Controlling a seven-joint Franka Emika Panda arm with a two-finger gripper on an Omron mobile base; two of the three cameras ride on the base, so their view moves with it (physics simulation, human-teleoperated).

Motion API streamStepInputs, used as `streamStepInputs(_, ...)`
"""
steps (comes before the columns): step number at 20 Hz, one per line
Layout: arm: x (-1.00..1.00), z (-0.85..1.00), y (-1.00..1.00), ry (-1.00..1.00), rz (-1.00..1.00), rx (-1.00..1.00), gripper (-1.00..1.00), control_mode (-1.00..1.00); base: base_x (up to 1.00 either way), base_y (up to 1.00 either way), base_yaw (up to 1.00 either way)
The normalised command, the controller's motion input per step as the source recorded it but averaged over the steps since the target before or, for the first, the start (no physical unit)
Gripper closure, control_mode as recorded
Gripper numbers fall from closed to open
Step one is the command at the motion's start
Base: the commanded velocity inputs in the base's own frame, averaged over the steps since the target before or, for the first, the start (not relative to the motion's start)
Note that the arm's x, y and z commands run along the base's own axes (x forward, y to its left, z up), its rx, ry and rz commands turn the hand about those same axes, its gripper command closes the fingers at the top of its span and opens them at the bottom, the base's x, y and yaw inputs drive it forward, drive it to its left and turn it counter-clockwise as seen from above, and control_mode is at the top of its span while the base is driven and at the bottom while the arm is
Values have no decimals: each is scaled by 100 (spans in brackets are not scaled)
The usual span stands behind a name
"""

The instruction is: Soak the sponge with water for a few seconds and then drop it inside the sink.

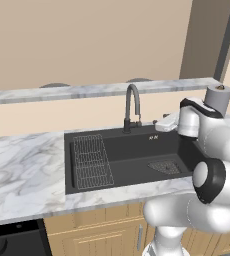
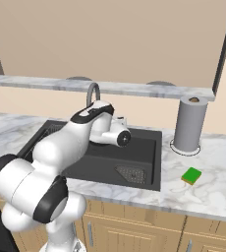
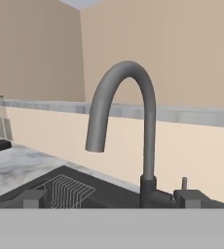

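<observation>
Meanwhile, sponge (image 2: 191,175) lies on counter (image 2: 218,187) right of sink (image 2: 152,167).

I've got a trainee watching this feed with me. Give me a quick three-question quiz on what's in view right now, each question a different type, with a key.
1. True or false: the sponge lies inside the sink.
2. Multiple choice: the faucet spout shows (A) a blue stream of water, (B) no water running, (C) a cloth hung over it.
3. Fill in: the grey cylinder stands on the counter to the ___ of the sink in the right base view.

Key:
1. False; it lies on the counter, right of the sink.
2. B.
3. Right.
</observation>
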Motion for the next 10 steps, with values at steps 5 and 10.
streamStepInputs(5, 5, -6, 0, 0, 0, 0, -100, -100, 0, 0, 0)
streamStepInputs(10, 11, -16, 0, 0, 0, 0, -100, -100, 0, 0, 0)
